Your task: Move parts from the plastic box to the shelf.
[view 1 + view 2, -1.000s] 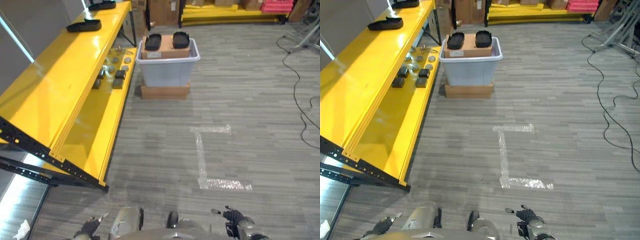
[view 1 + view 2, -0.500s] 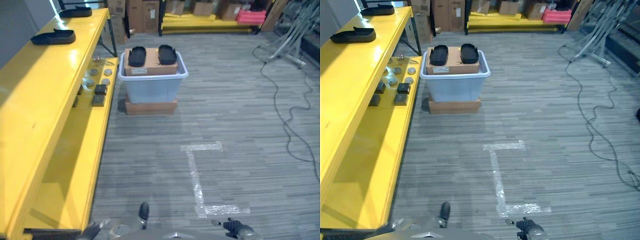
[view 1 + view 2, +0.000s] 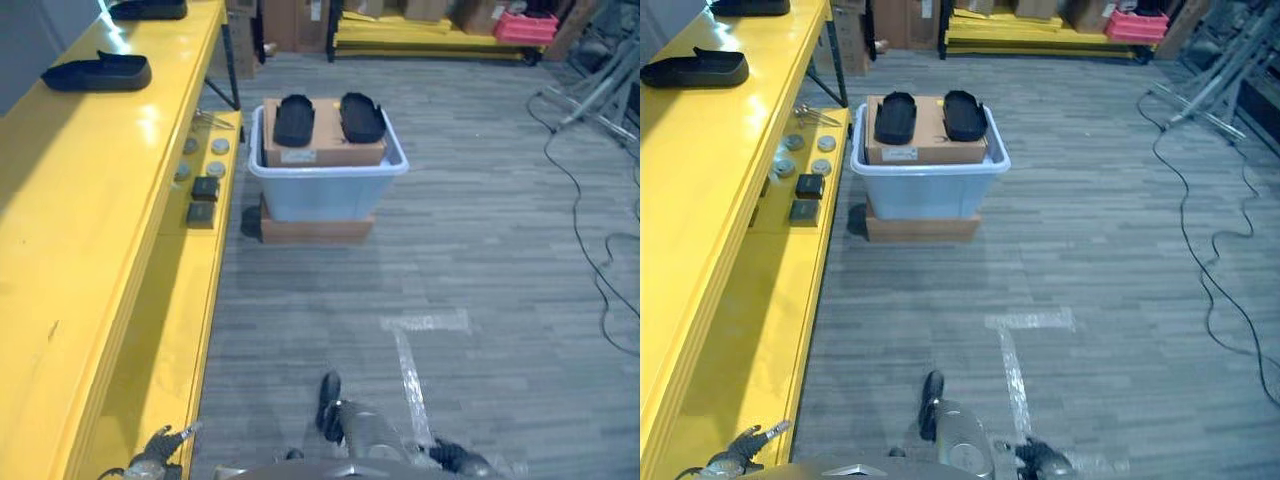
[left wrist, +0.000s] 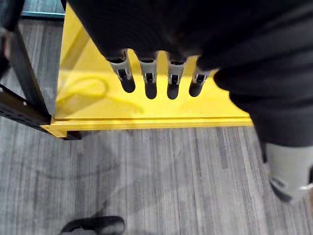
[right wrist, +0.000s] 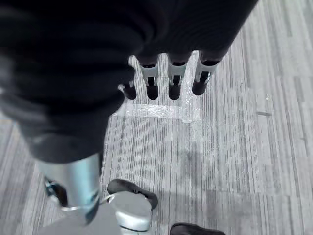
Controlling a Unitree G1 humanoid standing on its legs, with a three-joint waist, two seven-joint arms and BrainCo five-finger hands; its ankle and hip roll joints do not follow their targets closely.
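Observation:
A pale plastic box (image 3: pixel 326 186) stands on a flat cardboard base on the floor ahead, beside the yellow shelf (image 3: pixel 90 210). Inside it a cardboard carton (image 3: pixel 325 140) carries two black moulded parts (image 3: pixel 293 119), the second one (image 3: pixel 361 116) to its right. Two more black parts lie on the shelf's upper level. My left hand (image 3: pixel 155 462) hangs low by the shelf's near end, its fingers (image 4: pixel 149 78) straight and holding nothing. My right hand (image 3: pixel 455 460) hangs low over the floor, its fingers (image 5: pixel 173 78) also straight and bare.
Small round discs (image 3: pixel 215 146) and two black blocks (image 3: pixel 205 187) lie on the shelf's lower level. White tape (image 3: pixel 425 322) marks the floor. A black cable (image 3: pixel 590 250) trails at the right. Yellow racking with cartons and a pink crate (image 3: pixel 525 25) lines the back.
The camera has moved: the plastic box and shelf now show nearer and lower in the picture. Both hands stay low at my sides, holding nothing.

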